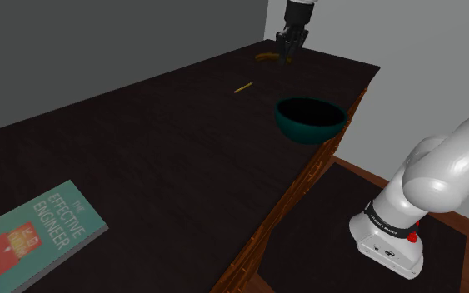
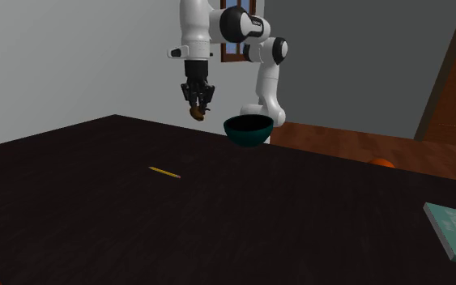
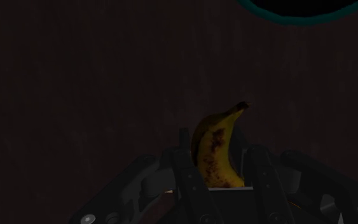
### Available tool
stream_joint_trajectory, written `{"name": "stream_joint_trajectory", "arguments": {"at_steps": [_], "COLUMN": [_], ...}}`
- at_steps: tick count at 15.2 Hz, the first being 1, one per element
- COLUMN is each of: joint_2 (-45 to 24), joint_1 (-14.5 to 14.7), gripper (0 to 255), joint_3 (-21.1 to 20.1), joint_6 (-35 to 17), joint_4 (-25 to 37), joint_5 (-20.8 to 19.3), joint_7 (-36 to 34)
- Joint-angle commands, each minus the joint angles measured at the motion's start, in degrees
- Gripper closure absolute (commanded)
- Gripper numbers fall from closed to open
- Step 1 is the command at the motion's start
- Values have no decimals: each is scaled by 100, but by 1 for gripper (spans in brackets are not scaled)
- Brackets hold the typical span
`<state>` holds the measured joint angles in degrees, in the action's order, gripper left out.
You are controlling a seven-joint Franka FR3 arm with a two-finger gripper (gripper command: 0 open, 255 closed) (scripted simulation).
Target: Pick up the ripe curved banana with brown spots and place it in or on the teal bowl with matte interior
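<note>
Wrist view: clamped tight in the gripper [image 3: 217,170], spotted yellow banana [image 3: 215,146], long axis along the fingers; needs carrying to the second exterior view's right, down to nearby teal bowl [image 2: 246,136].

Arm [image 2: 195,28] outstretched, gripper [image 2: 198,107] pointing down, clasping the banana [image 3: 215,149]

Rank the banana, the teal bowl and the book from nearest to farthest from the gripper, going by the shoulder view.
1. The banana, clasped between the fingers of the gripper.
2. The teal bowl, by the right-hand edge of the table.
3. The book, lower left, farthest.
</note>
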<state>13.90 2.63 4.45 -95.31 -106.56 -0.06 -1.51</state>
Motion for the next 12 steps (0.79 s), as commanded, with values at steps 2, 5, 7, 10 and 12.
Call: {"name": "stream_joint_trajectory", "arguments": {"at_steps": [2,5,7,10,12], "joint_2": [-56,380,812,1448,1865], "joint_1": [6,37,67,108,136], "gripper": [255,255,255,255,255], "joint_3": [-6,-80,-159,-286,-376], "joint_6": [241,258,288,382,476], "joint_4": [295,-123,-524,-1064,-1387], "joint_5": [5,-10,-11,13,46], "joint_7": [-10,-122,-233,-400,-512]}}
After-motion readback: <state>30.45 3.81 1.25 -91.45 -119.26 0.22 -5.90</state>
